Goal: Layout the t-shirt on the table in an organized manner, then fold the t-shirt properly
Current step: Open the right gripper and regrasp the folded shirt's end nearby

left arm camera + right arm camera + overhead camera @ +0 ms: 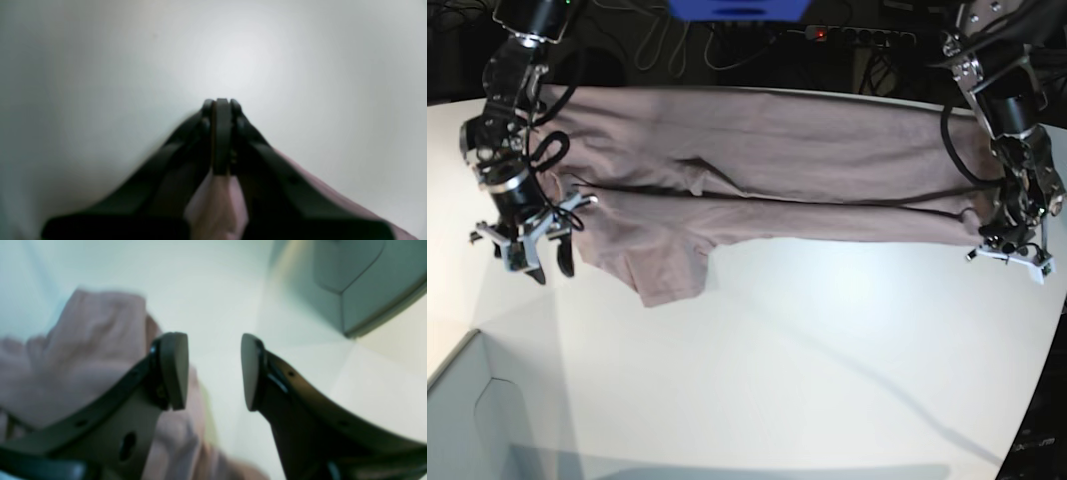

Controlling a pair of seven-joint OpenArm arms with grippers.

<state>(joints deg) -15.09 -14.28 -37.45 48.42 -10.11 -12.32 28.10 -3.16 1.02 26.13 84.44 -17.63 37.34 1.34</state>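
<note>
Mauve t-shirt (pixel 757 170) stretched wide across far side of table (pixel 827 360). Left gripper (pixel 222 106) clamped on an edge; right gripper (pixel 213 370) apart, empty, beside cloth. Risk: one-sided pull, bunching and skewing fabric.

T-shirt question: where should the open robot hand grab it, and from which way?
Probably the t-shirt's near edge by the sleeve flap, beside the open right gripper. It could come down from above and pinch the folded edge lying flat on the table. The left gripper is already shut on the other end.
</note>
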